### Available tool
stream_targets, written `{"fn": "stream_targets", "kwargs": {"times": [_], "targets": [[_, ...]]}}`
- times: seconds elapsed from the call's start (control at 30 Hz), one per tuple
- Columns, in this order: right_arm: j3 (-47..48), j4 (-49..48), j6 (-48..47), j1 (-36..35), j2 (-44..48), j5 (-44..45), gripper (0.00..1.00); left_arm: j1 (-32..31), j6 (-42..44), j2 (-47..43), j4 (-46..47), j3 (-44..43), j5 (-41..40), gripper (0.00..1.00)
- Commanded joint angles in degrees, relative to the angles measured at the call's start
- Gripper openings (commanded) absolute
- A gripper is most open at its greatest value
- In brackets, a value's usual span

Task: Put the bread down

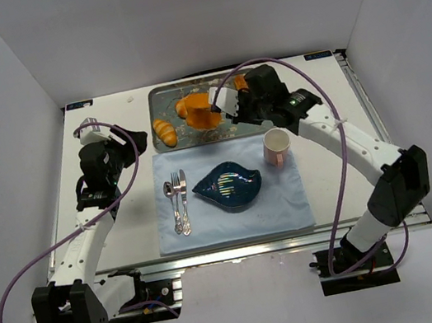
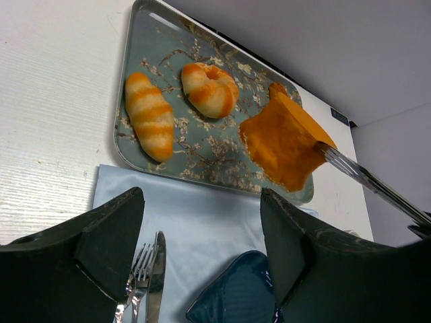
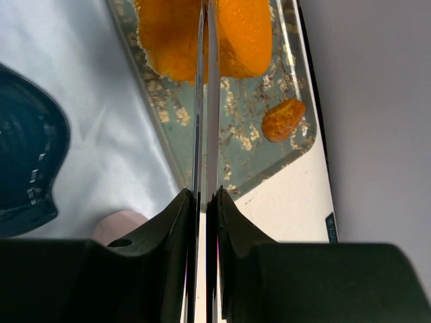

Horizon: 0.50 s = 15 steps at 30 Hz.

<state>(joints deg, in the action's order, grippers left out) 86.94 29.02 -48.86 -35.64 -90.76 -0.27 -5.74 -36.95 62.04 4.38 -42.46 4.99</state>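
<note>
The bread point(image 2: 283, 145), a smooth matt-orange block that looks soft and spongy, hangs tilted over the middle of the blossom-printed tray point(image 2: 202, 151), pinched between the thin steel blades of tongs point(image 2: 363, 176). The right gripper point(image 3: 204, 198) is clamped narrow on the tong arms, squeezing them to keep that hold, probably for carrying to the glossy blue leaf-shaped plate point(image 1: 228, 184) on the pale cloth point(image 1: 235, 221); the left gripper point(image 2: 201, 198) hangs wide and empty over the white surface point(image 2: 54, 101), left of the tray, out of the way

left gripper point(image 2: 202, 200) spread wide | right gripper point(image 3: 204, 196) clamped, arm extended
</note>
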Motion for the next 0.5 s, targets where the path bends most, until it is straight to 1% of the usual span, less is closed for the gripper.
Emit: {"fn": "stream_targets", "kwargs": {"times": [0.0, 0.1, 0.23, 0.37, 0.47], "targets": [[-1.76, -2.57, 1.49, 0.22, 6.37, -5.34, 0.0, -0.15, -0.05, -1.31, 1.15, 0.09, -0.25, 0.79], [-5.19, -1.86, 1.58, 0.31, 11.29, -8.86, 0.0, -0.15, -0.05, -1.22, 1.24, 0.18, -0.16, 0.79], [-12.64, -0.98, 0.0, 0.22, 18.32, -13.07, 0.0, -0.15, 0.04, -1.13, 1.16, 0.27, -0.07, 0.79], [-17.5, 0.25, -2.37, 0.3, 25.61, -15.54, 0.0, -0.15, 0.12, -0.87, 1.24, 0.18, 0.1, 0.79], [-19.52, 1.92, -2.99, 0.3, 27.91, -15.64, 0.0, -0.15, 0.12, -0.43, 1.42, 0.01, 0.37, 0.79]]}}
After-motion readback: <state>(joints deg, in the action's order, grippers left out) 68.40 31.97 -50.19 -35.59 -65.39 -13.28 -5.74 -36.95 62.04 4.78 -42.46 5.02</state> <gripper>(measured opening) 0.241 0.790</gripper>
